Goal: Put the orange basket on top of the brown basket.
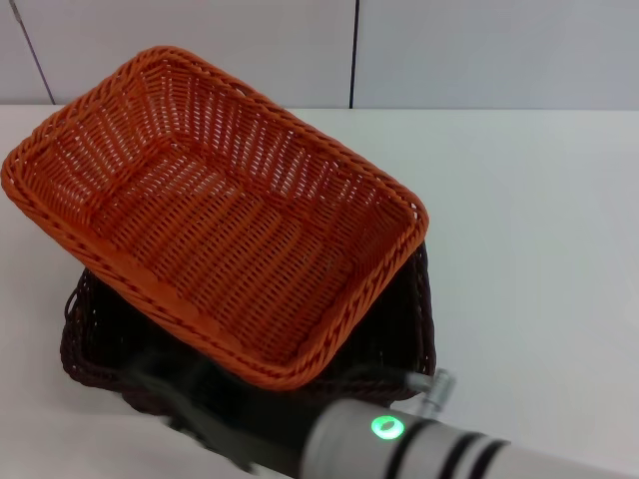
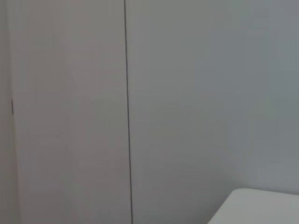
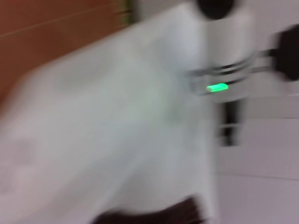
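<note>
The orange basket [image 1: 215, 215] lies tilted across the brown basket [image 1: 407, 319], its far left corner raised and overhanging, its near corner resting over the dark one's near rim. The brown basket shows only as a dark rim and side around the near and right edges. My right arm [image 1: 429, 444] comes in from the bottom edge of the head view, with a green light on it. Its gripper [image 1: 200, 414] is a dark blur at the near rim of the two baskets. The right wrist view is smeared. My left gripper is out of view; the left wrist view shows only wall and a table corner [image 2: 261, 207].
Both baskets stand on a white table [image 1: 539, 249]. A pale panelled wall [image 1: 449, 50] runs behind its far edge. Bare tabletop stretches to the right of the baskets.
</note>
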You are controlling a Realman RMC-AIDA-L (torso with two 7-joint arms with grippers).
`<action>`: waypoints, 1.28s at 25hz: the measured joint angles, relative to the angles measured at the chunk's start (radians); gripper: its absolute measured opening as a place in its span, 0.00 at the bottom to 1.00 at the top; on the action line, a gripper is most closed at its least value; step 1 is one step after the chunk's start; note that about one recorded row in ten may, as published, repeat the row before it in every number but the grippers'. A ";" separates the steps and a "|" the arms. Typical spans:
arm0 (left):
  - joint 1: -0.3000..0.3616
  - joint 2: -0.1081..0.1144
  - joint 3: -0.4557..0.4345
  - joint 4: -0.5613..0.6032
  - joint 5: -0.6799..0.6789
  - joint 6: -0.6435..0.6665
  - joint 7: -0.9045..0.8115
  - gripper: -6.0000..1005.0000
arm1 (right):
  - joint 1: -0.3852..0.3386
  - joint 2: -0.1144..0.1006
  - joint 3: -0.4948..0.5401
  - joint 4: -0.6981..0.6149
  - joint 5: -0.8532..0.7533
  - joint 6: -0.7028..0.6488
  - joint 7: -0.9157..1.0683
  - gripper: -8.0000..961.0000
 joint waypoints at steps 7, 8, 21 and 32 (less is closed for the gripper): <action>0.001 0.000 -0.003 0.005 0.000 0.006 0.001 0.62 | 0.209 0.000 -0.018 0.356 0.493 0.764 0.049 0.68; 0.007 0.000 -0.006 0.002 0.000 0.017 0.001 0.62 | 0.258 -0.001 0.012 0.429 0.614 0.916 0.127 0.68; 0.017 -0.004 -0.007 -0.005 -0.008 0.046 -0.010 0.62 | 0.096 -0.003 0.367 0.630 0.718 1.315 0.900 0.68; 0.022 -0.006 -0.005 -0.001 -0.009 0.046 -0.049 0.62 | 0.106 -0.001 0.371 0.924 0.694 1.559 1.237 0.68</action>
